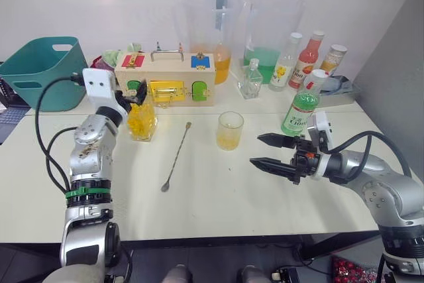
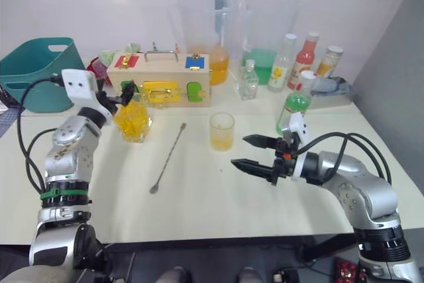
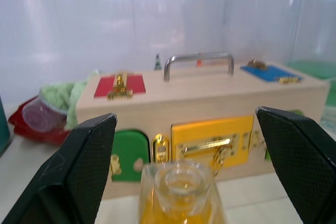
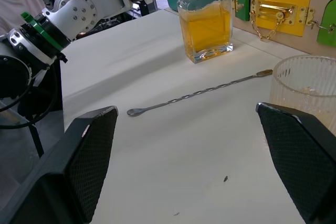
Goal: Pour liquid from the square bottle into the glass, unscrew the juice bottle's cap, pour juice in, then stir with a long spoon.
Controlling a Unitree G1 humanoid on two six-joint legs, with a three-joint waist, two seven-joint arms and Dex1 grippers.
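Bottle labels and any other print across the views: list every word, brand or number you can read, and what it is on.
None can be read.
green bottle: label print too small.
three bottles at the back: labels blurred.
wooden latch box: no lettering visible.
square bottle: no label visible.

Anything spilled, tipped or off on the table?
Nothing stands out. The square bottle, glass and green juice bottle stand upright, the glass already holding some yellow liquid. The long spoon lies flat between bottle and glass. No spill on the table. Both grippers are open.
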